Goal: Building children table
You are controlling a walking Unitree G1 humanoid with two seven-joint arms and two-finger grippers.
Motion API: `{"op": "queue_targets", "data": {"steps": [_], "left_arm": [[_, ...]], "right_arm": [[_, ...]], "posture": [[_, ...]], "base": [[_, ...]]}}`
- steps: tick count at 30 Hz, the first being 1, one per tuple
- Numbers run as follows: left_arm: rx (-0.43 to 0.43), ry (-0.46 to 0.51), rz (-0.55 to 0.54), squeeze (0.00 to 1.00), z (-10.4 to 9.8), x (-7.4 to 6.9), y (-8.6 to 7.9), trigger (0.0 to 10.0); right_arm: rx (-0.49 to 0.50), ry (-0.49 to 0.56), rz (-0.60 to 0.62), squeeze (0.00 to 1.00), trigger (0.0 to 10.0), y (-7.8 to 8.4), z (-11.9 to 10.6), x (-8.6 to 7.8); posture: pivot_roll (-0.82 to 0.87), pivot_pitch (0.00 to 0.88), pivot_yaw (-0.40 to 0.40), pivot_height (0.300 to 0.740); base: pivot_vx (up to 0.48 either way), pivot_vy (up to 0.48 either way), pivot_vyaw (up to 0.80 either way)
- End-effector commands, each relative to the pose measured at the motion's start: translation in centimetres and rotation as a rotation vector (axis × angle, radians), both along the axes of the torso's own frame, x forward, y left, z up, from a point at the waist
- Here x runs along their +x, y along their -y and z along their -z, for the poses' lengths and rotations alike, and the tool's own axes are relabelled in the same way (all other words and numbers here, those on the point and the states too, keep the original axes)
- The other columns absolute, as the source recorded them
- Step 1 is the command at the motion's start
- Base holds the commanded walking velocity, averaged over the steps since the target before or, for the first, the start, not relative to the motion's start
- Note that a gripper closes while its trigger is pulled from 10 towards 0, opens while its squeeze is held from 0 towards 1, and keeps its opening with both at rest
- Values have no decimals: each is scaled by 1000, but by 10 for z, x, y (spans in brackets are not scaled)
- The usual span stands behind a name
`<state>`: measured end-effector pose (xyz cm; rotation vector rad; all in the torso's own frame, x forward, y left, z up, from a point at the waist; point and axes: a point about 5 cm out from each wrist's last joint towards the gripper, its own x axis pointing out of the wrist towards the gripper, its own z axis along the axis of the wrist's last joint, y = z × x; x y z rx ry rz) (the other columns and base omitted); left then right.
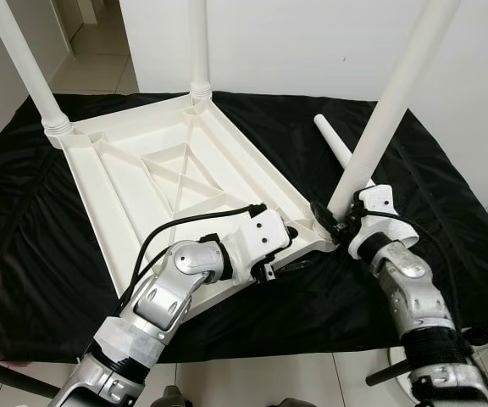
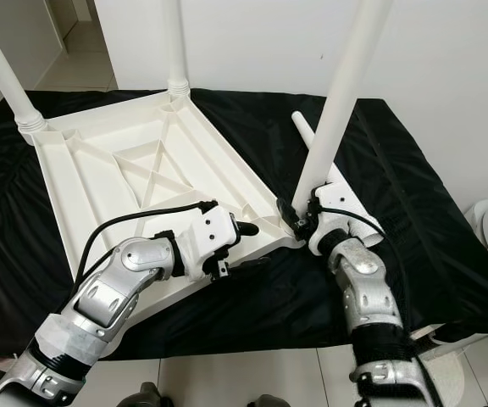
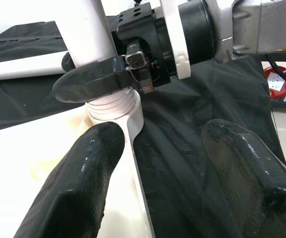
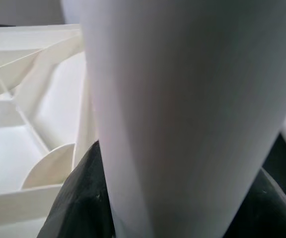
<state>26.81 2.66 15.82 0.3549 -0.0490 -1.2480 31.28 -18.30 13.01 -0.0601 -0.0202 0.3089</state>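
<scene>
We log an inverted white tabletop (image 1: 151,182) on black cloth (image 1: 24,246). Our right pincer (image 1: 339,227) pinches a leg (image 1: 396,102) at its corner socket. Our left pincer (image 3: 158,163) stands spread beside it.

A black cloth (image 1: 32,254) lay spread and wrinkled over a table, reaching back to a white wall (image 1: 312,42). Pale floor tiles (image 1: 269,377) showed along the cloth's near edge. Beyond the cloth's far left corner, a tiled passage (image 1: 91,59) ran away past the wall. In the left wrist view, a red object (image 3: 281,84) with black cables sat just off the cloth's edge; what it was could not be made out.
</scene>
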Motion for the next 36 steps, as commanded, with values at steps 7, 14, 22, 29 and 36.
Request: {"op": "queue_targets", "data": {"steps": [7,14,22,29,36], "left_arm": [[13,7,-2,0,2,-2,0,10000],[12,1,1,0,3,-4,1,10000],[12,-3,8,0,4,-5,2,10000],[12,1,1,0,3,-3,1,10000],[10,1,-1,0,3,-4,2,10000]], "right_arm": [[55,-69,296,0,10000,-8,7,-3],[132,-91,595,0,10000,-30,7,-4],[117,-65,562,0,10000,-48,-2,-3],[106,-30,539,1000,10000,-47,-7,-5],[127,2,494,1000,10000,-49,-12,-4]], "posture": [[-7,0,-27,740],[-6,0,-33,740],[-10,0,-31,740],[-8,0,-34,740],[-7,0,-37,740]], "base": [[0,0,0],[0,0,0],[0,0,0],[0,0,0],[0,0,0]]}}
